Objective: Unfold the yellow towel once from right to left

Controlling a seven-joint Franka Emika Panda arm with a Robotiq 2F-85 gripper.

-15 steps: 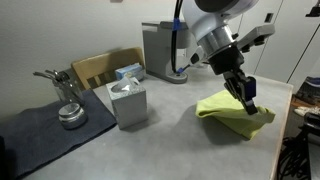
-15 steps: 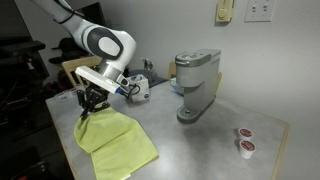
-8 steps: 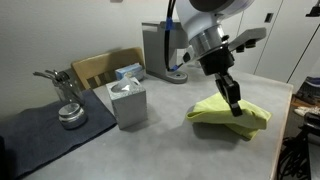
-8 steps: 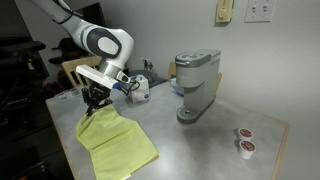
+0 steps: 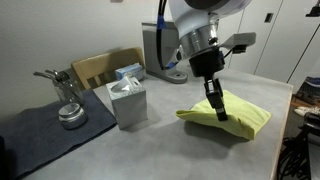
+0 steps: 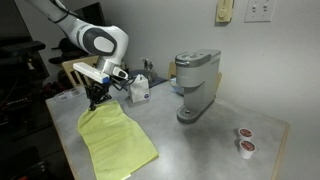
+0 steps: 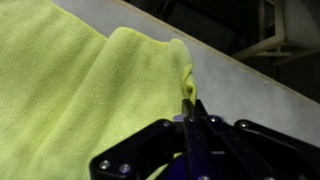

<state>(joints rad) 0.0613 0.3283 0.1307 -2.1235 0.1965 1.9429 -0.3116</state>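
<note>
Close under the wrist camera, the jaws are pressed together on a raised ridge of the yellow towel [image 7: 80, 90]; how many layers they hold I cannot tell. Cloth like this should be light, soft and limp. It will sag and drag across the surface instead of keeping its shape, and a thin pinch may slip out or catch the layer beneath. The best hold is probably the free edge or corner of the top layer alone. Farther out, in both exterior views, the towel [image 5: 235, 118] [image 6: 115, 145] lies on the worktop [image 5: 120, 150] near the tissue box [image 5: 127, 100] without touching it, and the pinched part is towards the box. Beyond the tissue box stands a coffee machine [image 6: 195, 85]
</note>
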